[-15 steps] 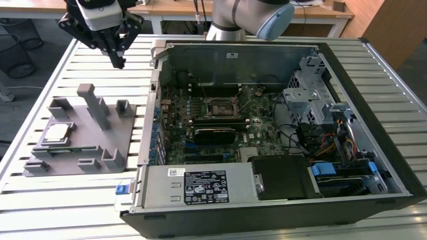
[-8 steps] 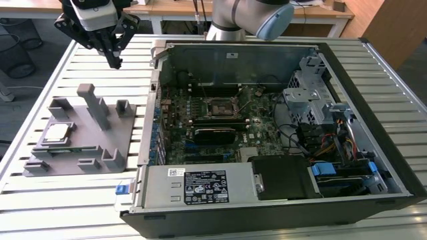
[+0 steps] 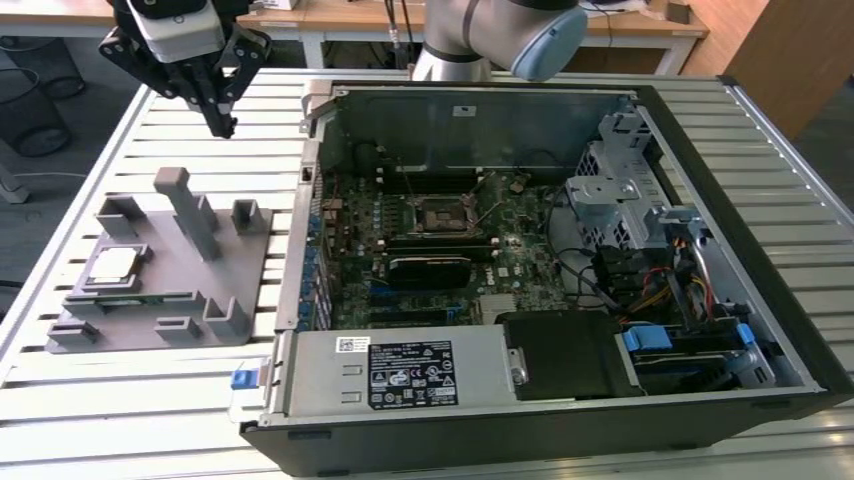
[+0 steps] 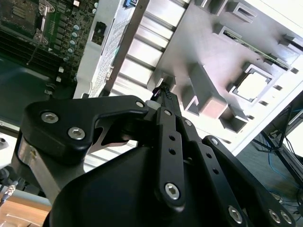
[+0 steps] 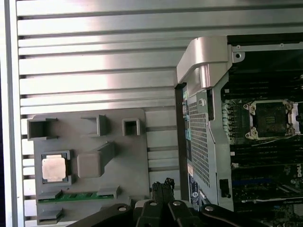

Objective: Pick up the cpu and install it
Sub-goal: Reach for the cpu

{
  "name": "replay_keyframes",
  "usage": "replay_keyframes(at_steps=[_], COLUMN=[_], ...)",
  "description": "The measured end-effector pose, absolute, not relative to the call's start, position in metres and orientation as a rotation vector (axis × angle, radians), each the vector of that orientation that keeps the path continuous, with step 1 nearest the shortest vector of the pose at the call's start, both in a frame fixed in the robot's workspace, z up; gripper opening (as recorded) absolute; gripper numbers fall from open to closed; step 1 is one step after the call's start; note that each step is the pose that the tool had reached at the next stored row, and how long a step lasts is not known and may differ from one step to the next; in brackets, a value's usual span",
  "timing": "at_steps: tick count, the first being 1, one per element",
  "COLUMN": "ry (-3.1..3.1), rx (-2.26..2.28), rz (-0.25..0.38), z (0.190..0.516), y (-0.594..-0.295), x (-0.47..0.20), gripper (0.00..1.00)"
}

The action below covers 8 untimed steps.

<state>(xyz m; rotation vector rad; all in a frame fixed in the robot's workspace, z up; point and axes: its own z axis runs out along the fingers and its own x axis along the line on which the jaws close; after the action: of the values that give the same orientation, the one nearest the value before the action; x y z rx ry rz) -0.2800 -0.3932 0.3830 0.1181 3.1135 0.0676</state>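
Note:
The cpu [image 3: 112, 264] lies flat with its silvery top up in a recess of the grey fixture block [image 3: 251, 262], on the exterior view's left; it also shows in both wrist views [image 4: 251, 85] [image 5: 53, 168]. My gripper [image 3: 220, 125] hangs above the slatted table beyond the fixture, well clear of the cpu. Its black fingers [image 4: 163, 94] meet at the tips with nothing between them, so it is shut and empty. The black motherboard socket [image 3: 438, 213] sits inside the open computer case, and in the first wrist view [image 5: 270, 118] its frame stands open.
The open computer case [image 3: 747, 330] takes up the middle and the exterior view's right, its metal wall [image 5: 203, 66] close beside the fixture. A green memory stick [image 5: 75, 195] rests in a fixture slot. A tall post [image 3: 187, 210] rises from the fixture.

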Motion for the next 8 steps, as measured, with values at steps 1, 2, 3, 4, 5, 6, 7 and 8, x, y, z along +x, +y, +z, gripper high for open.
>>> replay_keyframes(at_steps=[1,2,3,4,5,6,7,8], ry=[3.114,3.114,3.114,3.114,3.114,3.114,3.114,3.114], rx=[0.118,0.118,0.118,0.118,0.118,0.118,0.118,0.118], rz=[0.068,0.068,0.068,0.068,0.068,0.068,0.068,0.068], z=[0.3829,0.3828,0.3827,0.3825,0.3824,0.3823,0.3822,0.3820], y=[-0.3932,-0.3931,-0.3930,-0.3929,-0.3929,-0.3928,-0.3927,-0.3925], x=[-0.2809,-0.2817,-0.2826,-0.2844,-0.2853,-0.2862,-0.2872,-0.2890], gripper=[0.11,0.11,0.11,0.11,0.11,0.11,0.11,0.11])
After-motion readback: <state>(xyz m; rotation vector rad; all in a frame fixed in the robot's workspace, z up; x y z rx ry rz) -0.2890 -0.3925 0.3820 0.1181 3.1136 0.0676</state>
